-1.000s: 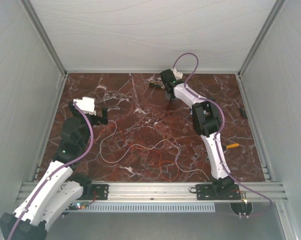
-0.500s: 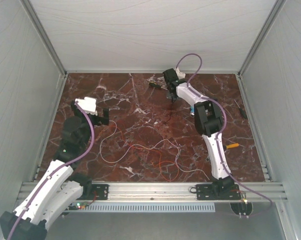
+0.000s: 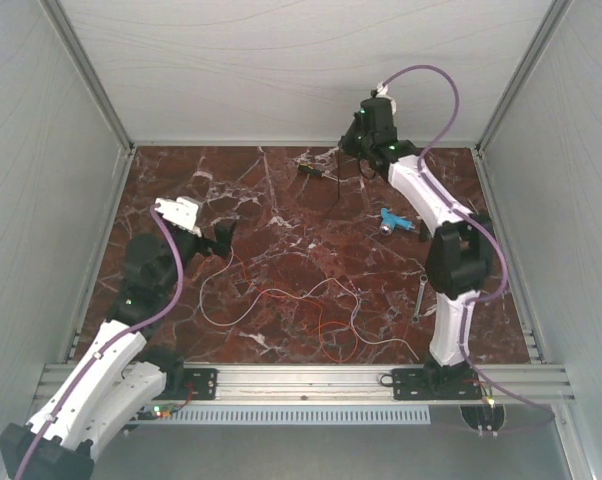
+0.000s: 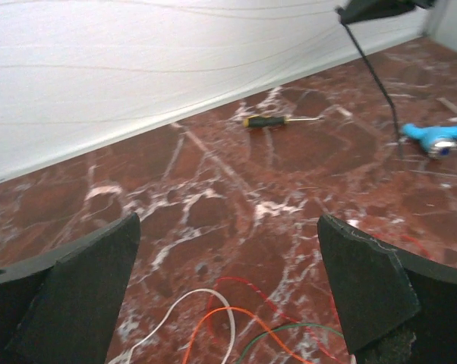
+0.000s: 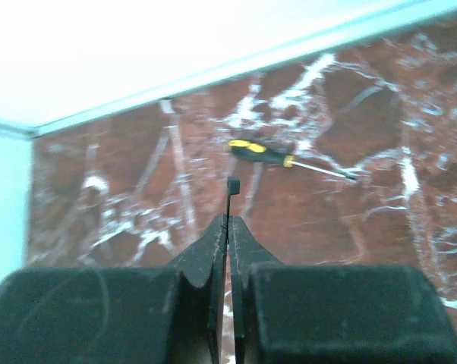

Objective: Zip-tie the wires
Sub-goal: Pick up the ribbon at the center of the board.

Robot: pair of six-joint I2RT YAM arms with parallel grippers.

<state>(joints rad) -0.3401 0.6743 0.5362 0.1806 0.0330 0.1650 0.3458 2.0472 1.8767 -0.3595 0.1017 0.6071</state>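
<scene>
- Right gripper (image 5: 228, 221), upper right of the top view, is pinched shut on a thin black zip tie (image 5: 231, 199), which dangles free below it.
- Left gripper (image 3: 221, 238), left of centre, gapes wide and holds nothing.
- Wires (image 3: 281, 293) sprawl loose across the lower centre, unbundled, just beside the left gripper.
- Judged: the tie is picked up; gathering, looping and cinching are left.
- No brand or writing can be read.

**Right arm lifts the strip clear**

The right gripper (image 5: 228, 222), low beside the screwdriver (image 3: 314, 171) a second ago, now closes fully on the thin black strip (image 5: 232, 188) and rises toward the back wall. The arm's swing uncovers a blue tool (image 3: 394, 221) and a wrench (image 3: 421, 298). The left gripper (image 3: 221, 238) edges rightward.
</scene>
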